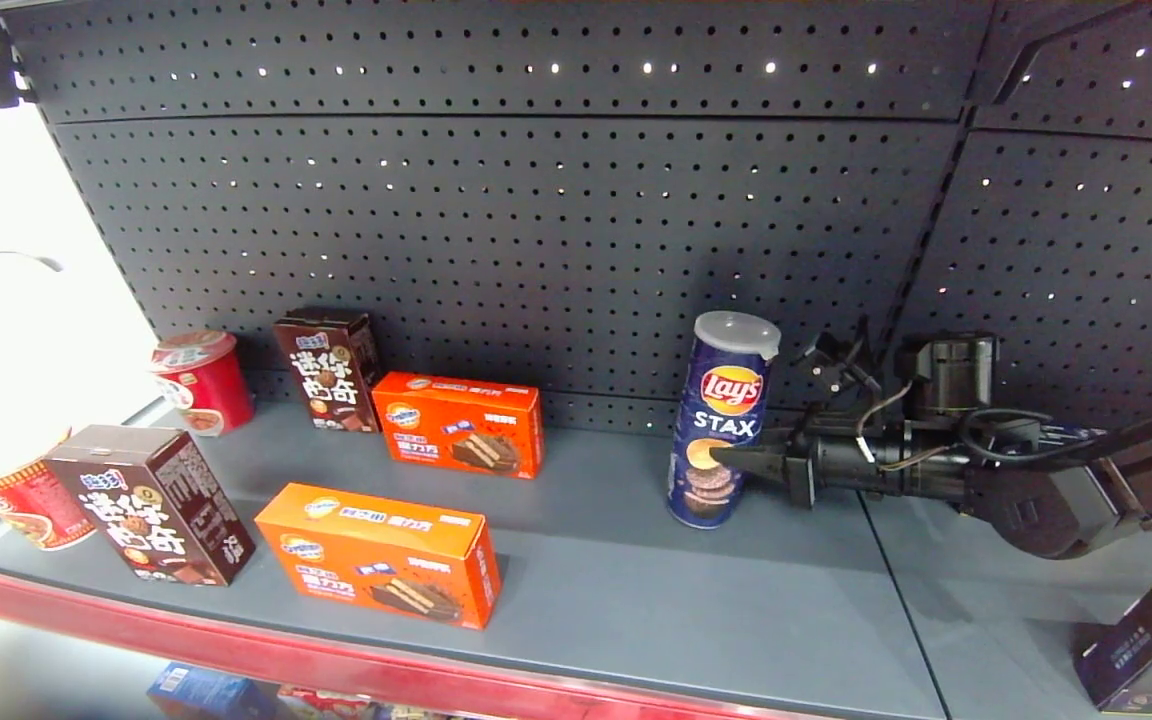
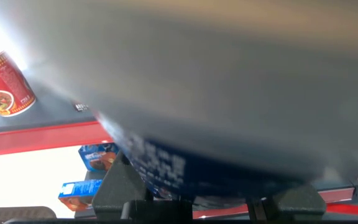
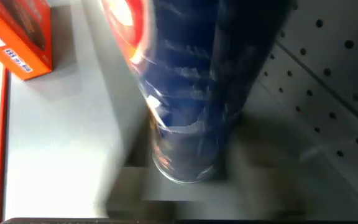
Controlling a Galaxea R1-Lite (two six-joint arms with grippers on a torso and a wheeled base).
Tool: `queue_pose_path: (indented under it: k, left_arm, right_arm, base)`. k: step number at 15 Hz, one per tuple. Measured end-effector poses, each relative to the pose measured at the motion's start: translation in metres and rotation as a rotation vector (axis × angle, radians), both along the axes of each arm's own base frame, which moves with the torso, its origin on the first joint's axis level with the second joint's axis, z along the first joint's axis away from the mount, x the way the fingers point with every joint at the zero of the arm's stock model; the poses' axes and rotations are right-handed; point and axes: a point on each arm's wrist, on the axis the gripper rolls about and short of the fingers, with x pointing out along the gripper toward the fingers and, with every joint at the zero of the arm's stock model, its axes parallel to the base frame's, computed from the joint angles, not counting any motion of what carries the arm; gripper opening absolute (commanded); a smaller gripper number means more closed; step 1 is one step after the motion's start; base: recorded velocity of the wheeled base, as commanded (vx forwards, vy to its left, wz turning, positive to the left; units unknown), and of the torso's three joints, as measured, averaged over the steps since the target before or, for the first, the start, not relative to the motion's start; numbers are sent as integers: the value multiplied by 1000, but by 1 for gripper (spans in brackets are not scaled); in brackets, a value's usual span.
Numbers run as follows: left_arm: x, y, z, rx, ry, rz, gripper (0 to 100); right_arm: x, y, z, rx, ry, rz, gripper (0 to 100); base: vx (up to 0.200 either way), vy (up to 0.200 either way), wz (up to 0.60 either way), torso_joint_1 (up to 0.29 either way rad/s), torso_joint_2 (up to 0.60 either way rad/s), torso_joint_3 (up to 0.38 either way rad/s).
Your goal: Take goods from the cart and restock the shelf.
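Bare shelf (image 1: 616,590) between front orange box (image 1: 383,553) and chip can (image 1: 721,420), open passage; pegboard (image 1: 536,220) apparently close behind

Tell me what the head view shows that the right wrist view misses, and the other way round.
Head view only: the whole chip can, upright with its lid on, the right claw at its lower half, two brown boxes, two red cups and a dark box toward the robot's right.
Right wrist view only: a close, blurred look at the can's base meeting the shelf.
Both: the can, an orange box, the shelf and the pegboard back.
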Motion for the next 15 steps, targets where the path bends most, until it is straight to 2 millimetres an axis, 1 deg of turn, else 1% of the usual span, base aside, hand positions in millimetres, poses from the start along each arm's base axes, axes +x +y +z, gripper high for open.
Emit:
queue_pose_path:
  k: [5, 8, 9, 11, 15]
  left_arm:
    - [0, 0, 0, 0, -1, 0, 0]
    - [0, 0, 0, 0, -1, 0, 0]
    - [0, 0, 1, 0, -3, 0, 0]
    - [0, 0, 1, 0, -4, -4, 0]
    - [0, 0, -2, -1, 7, -12, 0]
  right_arm:
    - [4, 1, -4, -2, 5, 0, 0]
    - [-3, 0, 1, -3, 4, 0, 0]
    - [-10, -2, 4, -4, 5, 1, 0]
    - [-29, -8, 11, -2, 2, 3, 0]
    - [-78, -24, 14, -12, 10, 8, 0]
  base:
    - [0, 0, 0, 0, 0, 0]
    - [0, 0, 0, 0, 0, 0]
    - [0, 0, 0, 0, 0, 0]
    - [0, 0, 0, 0, 0, 0]
    - [0, 0, 0, 0, 0, 0]
